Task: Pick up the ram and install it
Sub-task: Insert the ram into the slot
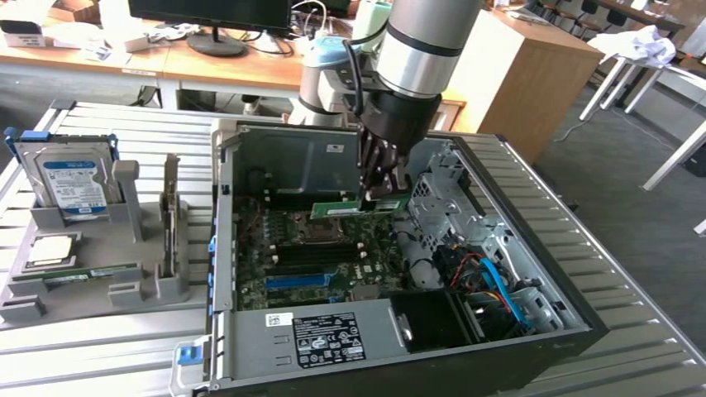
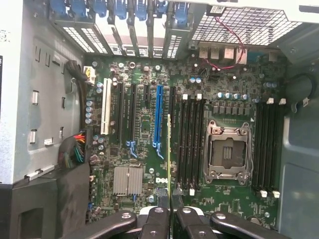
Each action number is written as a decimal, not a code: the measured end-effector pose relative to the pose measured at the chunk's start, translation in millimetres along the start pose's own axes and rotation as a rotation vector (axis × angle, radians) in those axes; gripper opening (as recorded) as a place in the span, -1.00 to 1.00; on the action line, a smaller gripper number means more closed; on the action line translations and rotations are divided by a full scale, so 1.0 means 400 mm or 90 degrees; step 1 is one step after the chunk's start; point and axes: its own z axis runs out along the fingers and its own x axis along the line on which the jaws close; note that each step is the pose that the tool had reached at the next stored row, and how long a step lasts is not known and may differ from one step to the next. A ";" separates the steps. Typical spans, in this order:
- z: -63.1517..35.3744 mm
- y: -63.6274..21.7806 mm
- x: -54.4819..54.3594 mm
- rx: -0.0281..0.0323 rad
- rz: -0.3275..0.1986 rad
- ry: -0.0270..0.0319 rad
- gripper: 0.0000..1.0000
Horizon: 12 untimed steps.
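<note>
My gripper [image 1: 381,197] hangs inside the open computer case [image 1: 574,322], shut on the ram [image 1: 344,208], a thin green stick held level above the motherboard [image 1: 298,248]. In the wrist view the ram [image 2: 169,149] shows edge-on as a narrow greenish line running out from between the black fingers [image 2: 155,219] of the gripper [image 2: 169,211]. It hovers beside a bank of black memory slots [image 2: 192,144], just off their edge. A second bank of slots [image 2: 266,149] lies past the processor socket [image 2: 227,152]. The second ram stick [image 1: 83,272] lies in the grey holder [image 1: 132,289].
The grey holder at the exterior view's left also carries a blue-labelled hard drive [image 1: 75,182] and a small square silver processor chip [image 1: 53,248]. Inside the case are the power supply [image 1: 326,339], drive cage walls [image 1: 452,190] and blue cables [image 1: 502,285].
</note>
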 end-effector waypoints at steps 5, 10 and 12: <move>0.004 0.000 0.000 0.0000 0.000 0.0000 -0.74; 0.008 0.000 0.000 0.0000 0.000 0.0000 -0.74; 0.010 0.000 0.000 0.0000 0.000 0.0000 -0.74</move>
